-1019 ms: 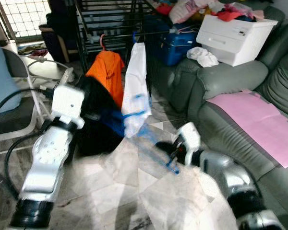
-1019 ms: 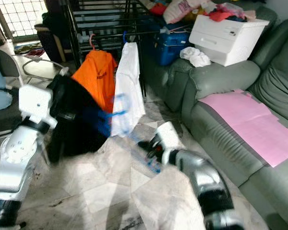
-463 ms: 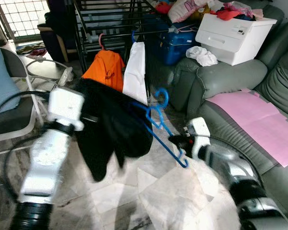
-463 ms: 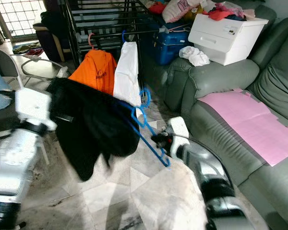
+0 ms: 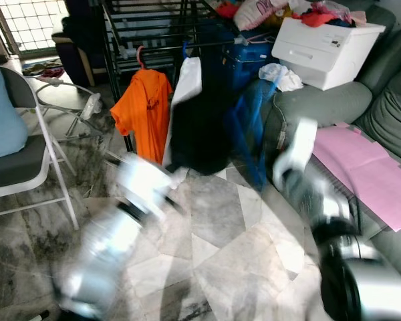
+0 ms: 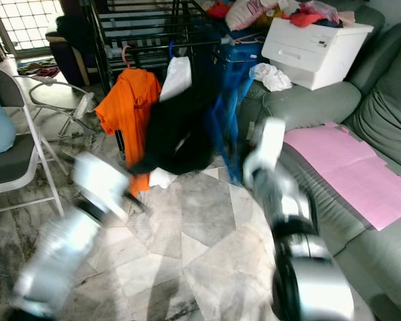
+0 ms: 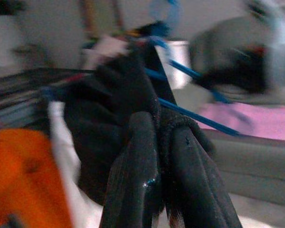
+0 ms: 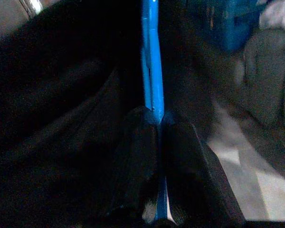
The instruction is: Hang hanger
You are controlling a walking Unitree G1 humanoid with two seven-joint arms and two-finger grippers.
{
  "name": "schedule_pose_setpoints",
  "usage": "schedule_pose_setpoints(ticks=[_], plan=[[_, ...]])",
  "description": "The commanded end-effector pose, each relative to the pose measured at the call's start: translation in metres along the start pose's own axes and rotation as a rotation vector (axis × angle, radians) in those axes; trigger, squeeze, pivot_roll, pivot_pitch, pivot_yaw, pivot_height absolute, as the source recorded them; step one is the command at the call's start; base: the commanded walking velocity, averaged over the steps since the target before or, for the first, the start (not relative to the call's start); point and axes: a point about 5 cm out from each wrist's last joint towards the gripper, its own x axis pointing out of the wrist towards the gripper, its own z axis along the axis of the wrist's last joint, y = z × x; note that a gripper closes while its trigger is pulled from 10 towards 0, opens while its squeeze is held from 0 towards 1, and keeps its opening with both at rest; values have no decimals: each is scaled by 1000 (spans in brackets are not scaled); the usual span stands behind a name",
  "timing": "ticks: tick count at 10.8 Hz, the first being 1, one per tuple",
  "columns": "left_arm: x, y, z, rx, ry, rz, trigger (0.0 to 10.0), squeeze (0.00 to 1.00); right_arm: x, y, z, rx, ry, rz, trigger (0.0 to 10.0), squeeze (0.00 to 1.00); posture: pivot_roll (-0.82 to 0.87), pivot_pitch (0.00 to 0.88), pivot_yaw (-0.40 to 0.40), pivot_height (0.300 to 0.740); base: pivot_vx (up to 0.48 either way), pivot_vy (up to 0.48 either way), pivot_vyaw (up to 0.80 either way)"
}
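Observation:
Motion blur smears both arms. A black garment on a blue hanger is held up in front of the dark drying rack, partly covering the white shirt hanging there. An orange shirt hangs on the rack further left. In the left wrist view my left gripper is shut on a fold of the black garment, with the blue hanger's bars crossing behind. In the right wrist view my right gripper is shut on the blue hanger's bar.
A grey sofa with a pink sheet runs along the right. A white drawer box heaped with clothes sits on its arm. A blue case stands behind the rack. A folding chair is at the left.
Both arms have swung the garment and hanger away toward the rack. The hanger now stands beside the white shirt.

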Motion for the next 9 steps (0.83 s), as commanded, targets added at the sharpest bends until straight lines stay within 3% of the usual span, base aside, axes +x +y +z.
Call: schedule_pose_setpoints(ticks=[1, 3, 4, 5, 6, 7, 8, 9], plan=[[-2, -13, 3, -20, -1, -88, 10000, 0, 6, 3, 14, 41, -76, -28, 10000, 0, 46, 0, -40, 740, 0, 0, 0], [-4, -35, -7, -44, 48, -164, 10000, 0, 21, 34, 29, 109, -126, 39, 10000, 0, 48, 1, -45, 740, 0, 0, 0], [0, -43, -13, -35, 85, -175, 10000, 0, 26, 69, 21, 178, -84, 217, 10000, 0, 50, 0, -47, 740, 0, 0, 0], [3, -41, -14, -13, 95, -149, 10000, 0, 23, 97, 7, 123, -23, 413, 10000, 0, 47, 0, -48, 740, 0, 0, 0], [7, -27, -12, 19, 76, -46, 10000, 0, 15, 110, -17, -4, 40, 525, 10000, 0, 47, 0, -48, 740, 0, 0, 0], [9, -14, -11, 49, 77, 53, 10000, 0, 12, 103, -29, -74, 70, 480, 10000, 0, 47, 3, -48, 740, 0, 0, 0], [8, 7, -10, 67, 74, 178, 10000, 0, 8, 89, -43, -84, 118, 411, 10000, 0, 45, 9, -46, 740, 0, 0, 0], [8, 10, -7, 31, 56, 178, 10000, 0, 6, 83, -44, -87, 118, 380, 10000, 0, 43, 8, -42, 740, 0, 0, 0]])
